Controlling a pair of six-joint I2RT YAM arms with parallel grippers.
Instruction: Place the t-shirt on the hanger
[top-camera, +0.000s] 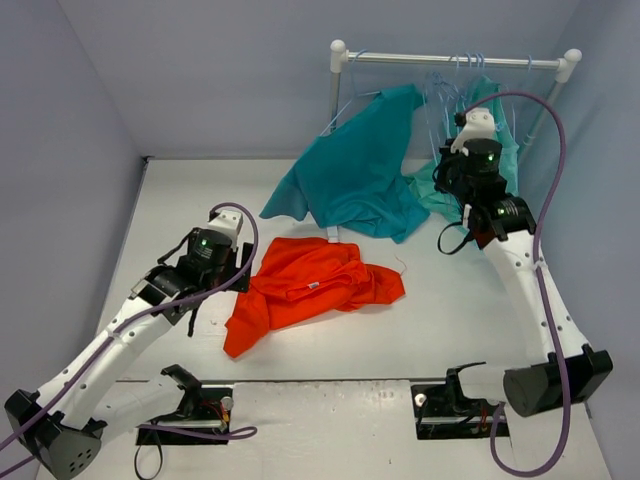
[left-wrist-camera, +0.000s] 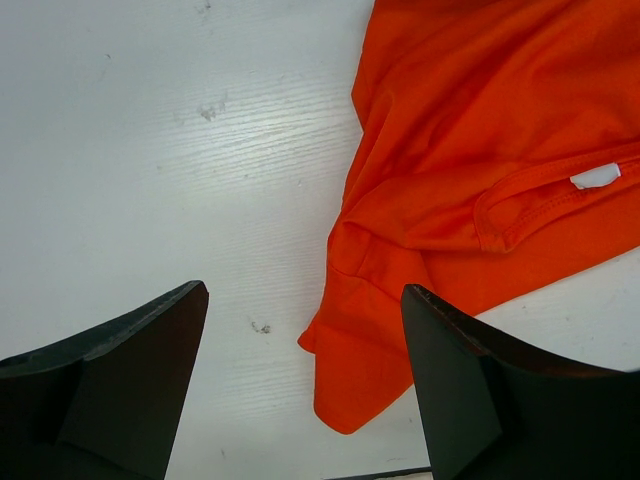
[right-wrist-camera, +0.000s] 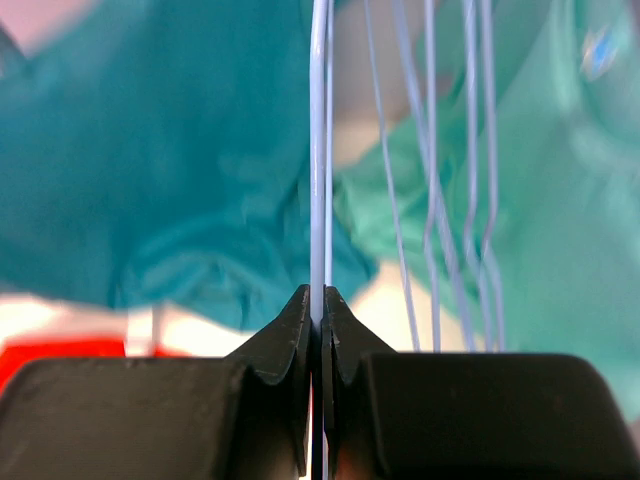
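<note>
The orange-red t-shirt (top-camera: 310, 285) lies crumpled on the white table, its white neck label (left-wrist-camera: 596, 176) facing up. My left gripper (top-camera: 238, 268) is open and hovers just left of the shirt; in the left wrist view its gap (left-wrist-camera: 305, 330) frames a sleeve corner of the shirt (left-wrist-camera: 480, 170). My right gripper (top-camera: 450, 170) is up at the rack, shut on the thin wire of a pale blue-white hanger (right-wrist-camera: 318, 160). Several like hangers (right-wrist-camera: 435, 180) hang beside it to the right.
A white rail rack (top-camera: 455, 60) stands at the back right. A teal-blue shirt (top-camera: 355, 170) drapes from it onto the table, and a lighter green-teal garment (top-camera: 500, 150) hangs behind my right arm. Grey walls close in left, back and right.
</note>
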